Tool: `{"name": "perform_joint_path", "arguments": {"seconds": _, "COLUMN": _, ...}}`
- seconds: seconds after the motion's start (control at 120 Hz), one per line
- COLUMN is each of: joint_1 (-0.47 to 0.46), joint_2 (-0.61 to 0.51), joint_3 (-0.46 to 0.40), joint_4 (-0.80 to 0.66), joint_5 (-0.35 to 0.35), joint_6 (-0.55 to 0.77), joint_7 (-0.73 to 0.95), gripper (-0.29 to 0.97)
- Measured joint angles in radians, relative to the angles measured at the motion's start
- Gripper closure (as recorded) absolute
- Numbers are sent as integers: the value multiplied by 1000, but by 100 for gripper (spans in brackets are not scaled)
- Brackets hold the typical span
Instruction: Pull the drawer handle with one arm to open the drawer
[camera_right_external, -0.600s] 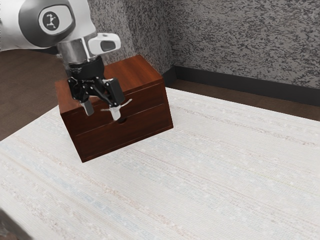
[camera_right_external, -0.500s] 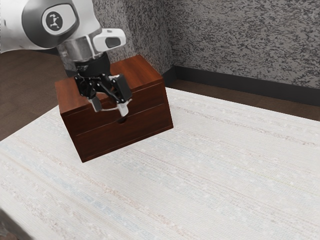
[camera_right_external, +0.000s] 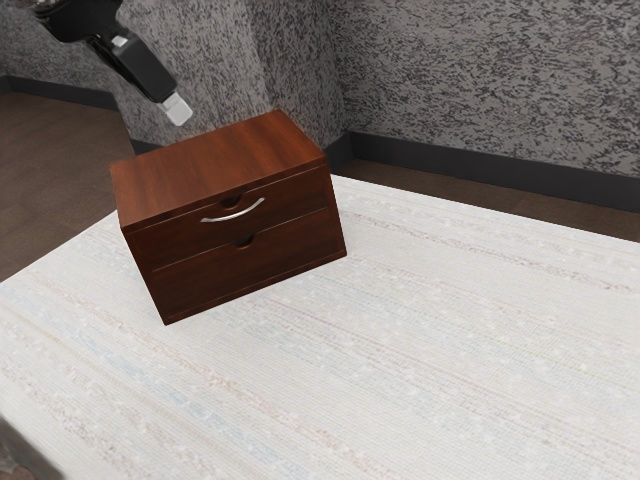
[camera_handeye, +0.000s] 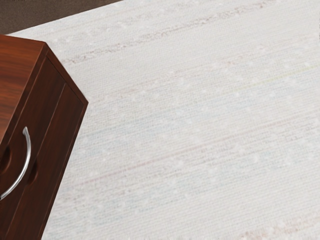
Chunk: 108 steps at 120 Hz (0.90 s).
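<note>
At cabinet (camera_right_external: 215, 165) front: handle (camera_right_external: 232, 211) on top drawer (camera_right_external: 290, 198), drawer closed.
Gripper (camera_right_external: 165, 95): high, well apart from handle; apart or together, cannot tell.
Approach: straddle handle mid-span, clamp, pull straight out.

Arm up high in the exterior view's upper left corner.
The black gripper (camera_right_external: 150, 78) hangs in the air well above the far corner of the table (camera_right_external: 450, 350). It slants down toward the exterior view's right, pale end lowest, and touches nothing.
</note>
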Motion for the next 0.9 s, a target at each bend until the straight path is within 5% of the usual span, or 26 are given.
{"name": "perform_joint_path", "arguments": {"seconds": 0.392, "joint_1": 12, "joint_2": 72, "joint_3": -3, "joint_4": -142, "joint_5": 134, "joint_6": 144, "joint_7": 302, "gripper": 0}}
{"name": "perform_joint_path", "arguments": {"seconds": 0.467, "joint_1": 32, "joint_2": 127, "joint_3": -26, "joint_4": -142, "joint_5": 204, "joint_6": 178, "joint_7": 329, "gripper": 0}}
{"name": "perform_joint_path", "arguments": {"seconds": 0.625, "joint_1": -21, "joint_2": 174, "joint_3": -36, "joint_4": -145, "joint_5": 285, "joint_6": 216, "joint_7": 339, "gripper": 0}}
{"name": "perform_joint_path", "arguments": {"seconds": 0.9, "joint_1": -30, "joint_2": 210, "joint_3": -27, "joint_4": -148, "joint_5": 294, "joint_6": 208, "joint_7": 240, "gripper": 0}}
